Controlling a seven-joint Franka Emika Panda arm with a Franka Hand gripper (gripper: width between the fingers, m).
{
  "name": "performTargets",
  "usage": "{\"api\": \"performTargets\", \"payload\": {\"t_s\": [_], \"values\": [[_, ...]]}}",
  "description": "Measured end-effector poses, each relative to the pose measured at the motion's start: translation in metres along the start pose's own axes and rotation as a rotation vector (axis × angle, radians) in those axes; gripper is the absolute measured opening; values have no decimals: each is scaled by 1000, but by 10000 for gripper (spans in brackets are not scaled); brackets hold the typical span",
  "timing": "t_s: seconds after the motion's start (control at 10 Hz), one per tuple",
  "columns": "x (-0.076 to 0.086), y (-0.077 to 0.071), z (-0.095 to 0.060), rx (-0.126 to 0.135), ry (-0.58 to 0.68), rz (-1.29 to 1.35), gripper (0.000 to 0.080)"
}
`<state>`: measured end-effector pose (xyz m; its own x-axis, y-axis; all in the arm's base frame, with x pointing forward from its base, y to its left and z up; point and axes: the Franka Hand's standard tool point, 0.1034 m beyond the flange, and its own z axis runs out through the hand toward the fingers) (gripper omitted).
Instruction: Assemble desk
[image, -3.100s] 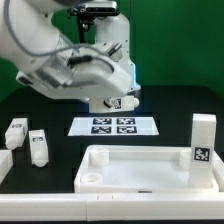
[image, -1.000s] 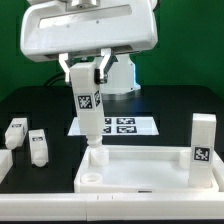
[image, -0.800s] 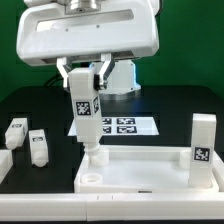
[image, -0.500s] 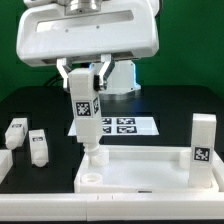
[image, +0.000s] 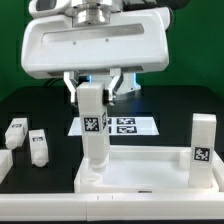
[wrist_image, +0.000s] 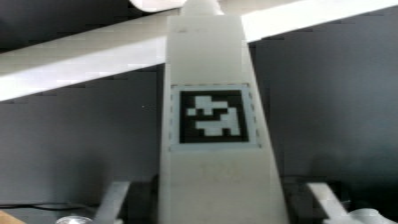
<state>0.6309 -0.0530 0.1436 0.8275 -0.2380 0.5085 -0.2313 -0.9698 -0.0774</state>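
The desk's white tray-like top (image: 150, 155) lies at the front of the black table. A white leg (image: 93, 130) with a black-and-white tag stands upright with its foot in the top's corner on the exterior view's left. My gripper (image: 94, 88) hangs tilted above and is shut on the leg's upper end. In the wrist view the leg (wrist_image: 214, 80) fills the middle, tag facing the camera, and runs down between the fingers of the gripper (wrist_image: 217, 205). A second leg (image: 203, 140) stands upright at the top's opposite corner.
Two loose white legs (image: 15, 133) (image: 38, 147) lie on the table at the exterior view's left. The marker board (image: 125, 125) lies flat behind the desk top, partly hidden by the held leg. The arm's wide white body (image: 95, 45) hangs over the middle.
The gripper has come down with the leg. The leg's foot, just above the desk top's corner before, now sits in that corner. The grip has stayed the same.
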Motion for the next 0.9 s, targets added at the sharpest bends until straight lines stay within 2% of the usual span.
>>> {"api": "performTargets", "payload": {"t_s": [0.6,0.9], "values": [[-15,18,8,-21,-28,13,285],[-14,16,10,-29,-2,8,285]]}}
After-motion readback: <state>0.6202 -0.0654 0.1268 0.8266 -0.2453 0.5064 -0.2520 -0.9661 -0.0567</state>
